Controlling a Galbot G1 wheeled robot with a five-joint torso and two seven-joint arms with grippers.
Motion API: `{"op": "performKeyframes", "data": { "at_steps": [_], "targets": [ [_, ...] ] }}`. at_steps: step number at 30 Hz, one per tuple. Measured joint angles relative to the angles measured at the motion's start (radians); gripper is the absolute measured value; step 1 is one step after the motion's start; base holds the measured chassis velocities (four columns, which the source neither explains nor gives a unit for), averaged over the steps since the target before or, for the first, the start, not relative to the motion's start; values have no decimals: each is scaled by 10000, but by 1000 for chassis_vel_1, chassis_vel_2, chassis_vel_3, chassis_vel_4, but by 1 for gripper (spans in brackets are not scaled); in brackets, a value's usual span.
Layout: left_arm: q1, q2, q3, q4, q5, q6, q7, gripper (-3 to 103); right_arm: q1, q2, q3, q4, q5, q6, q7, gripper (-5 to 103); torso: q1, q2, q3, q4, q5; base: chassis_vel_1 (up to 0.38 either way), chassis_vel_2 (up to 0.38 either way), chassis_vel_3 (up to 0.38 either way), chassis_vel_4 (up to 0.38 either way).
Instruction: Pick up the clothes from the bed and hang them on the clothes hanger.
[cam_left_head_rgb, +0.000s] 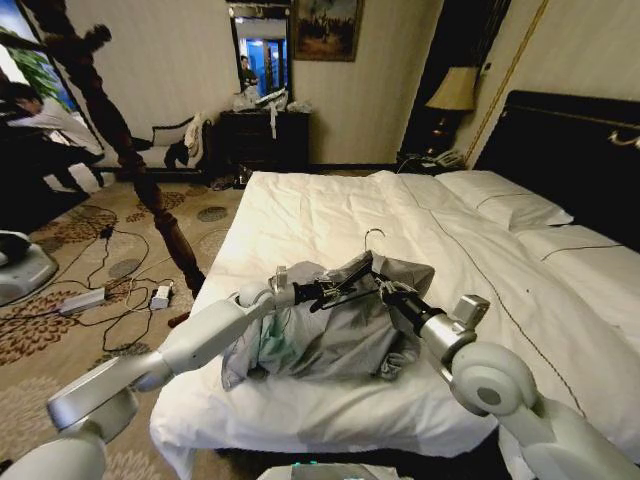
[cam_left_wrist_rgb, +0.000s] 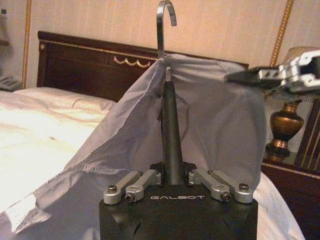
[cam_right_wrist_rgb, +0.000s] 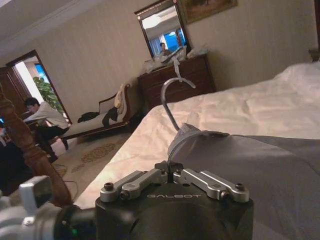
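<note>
The left hand (cam_left_head_rgb: 318, 291) is clenched on one end of the slim dark shoulder-shaped hanger (cam_left_head_rgb: 350, 276) above the large white-duveted bed (cam_left_head_rgb: 330, 215); the right hand (cam_left_head_rgb: 384, 290) grips the thin light grey collared shirt (cam_left_head_rgb: 330, 335) draped on it. In the left wrist view the hanger's arm (cam_left_wrist_rgb: 171, 135) runs up under the shirt (cam_left_wrist_rgb: 220, 125), hook (cam_left_wrist_rgb: 162, 22) above the collar. In the right wrist view the hook (cam_right_wrist_rgb: 172, 97) protrudes from the collar (cam_right_wrist_rgb: 187, 137).

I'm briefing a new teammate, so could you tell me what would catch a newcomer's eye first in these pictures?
Both arms meet over the near edge of the white bed, where a grey shirt is bunched around a dark hanger whose wire hook pokes up. The left gripper is shut on the hanger's arm; the right gripper grips the shirt's fabric. A dark wooden coat stand rises on the left.
</note>
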Motion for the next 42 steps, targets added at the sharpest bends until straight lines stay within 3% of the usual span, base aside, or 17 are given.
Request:
{"op": "performKeyframes", "data": {
  "at_steps": [11, 22, 38, 42],
  "targets": [
    [93, 14, -46, -137, -195, -18, -373, 17, -259, 120, -121, 449, 294, -296, -64, 0, 1, 0, 0, 0, -2, 0, 0, 0, 0],
    [-47, 12, -151, -44, -287, -19, -575, 17, -2009, 73, 415, 837, -815, -513, -928, 0, 0, 0, 0, -2, -1, 0, 0, 0, 0],
    [-255, 218, -177, -370, -608, 23, -840, 17, -2064, 336, -97, 722, -1742, -792, -1511, -3, -1, 0, 0, 0, -1, 0, 0, 0, 0],
    [-233, 227, -180, -465, -654, 23, -893, 17, -1961, 442, -164, 517, -1806, -908, -1486, 13, 0, 0, 0, -2, -1, 0, 0, 0, 0]
  ]
}}
